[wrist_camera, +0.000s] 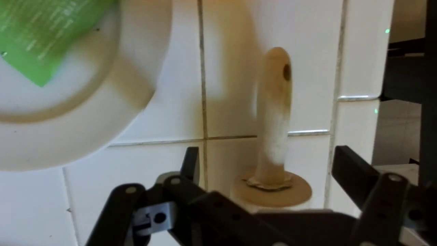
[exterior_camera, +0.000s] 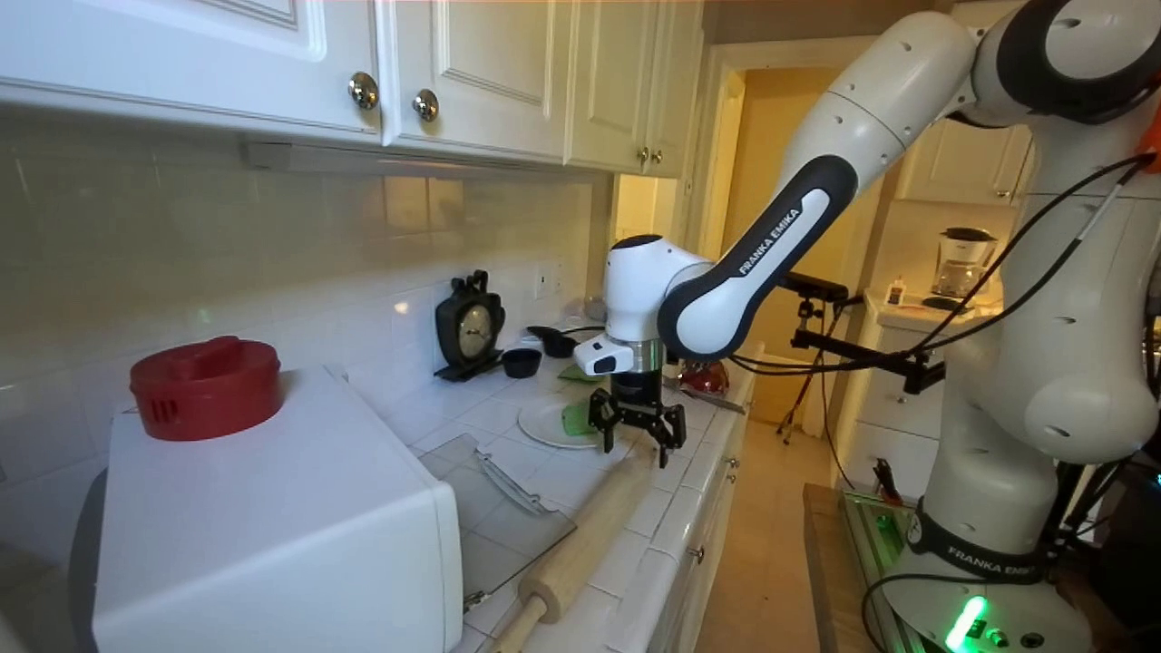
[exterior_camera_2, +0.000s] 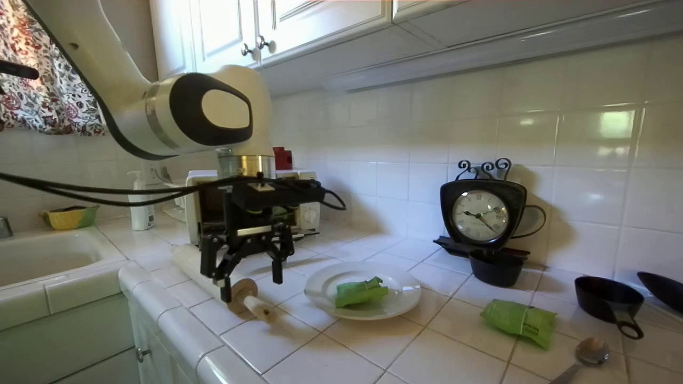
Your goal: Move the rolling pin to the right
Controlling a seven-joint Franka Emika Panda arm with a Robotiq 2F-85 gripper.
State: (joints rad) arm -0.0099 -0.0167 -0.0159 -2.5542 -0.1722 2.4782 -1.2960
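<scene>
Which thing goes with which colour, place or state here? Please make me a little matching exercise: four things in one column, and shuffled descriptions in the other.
Things
1. Rolling pin
2. Pincer
3. Red container
4. Clock

Descriptions
A. Open, gripping nothing
B. Standing by the tiled wall
C. Pale wood, lying on the tiled counter
D. Sitting on top of the white appliance

Right pairs: 1-C, 2-A, 3-D, 4-B

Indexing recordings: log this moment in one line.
pale tan wooden rolling pin: on white tiled counter, ungripped | black fingers: open, at pin's end | green packet: on round white plate
</scene>
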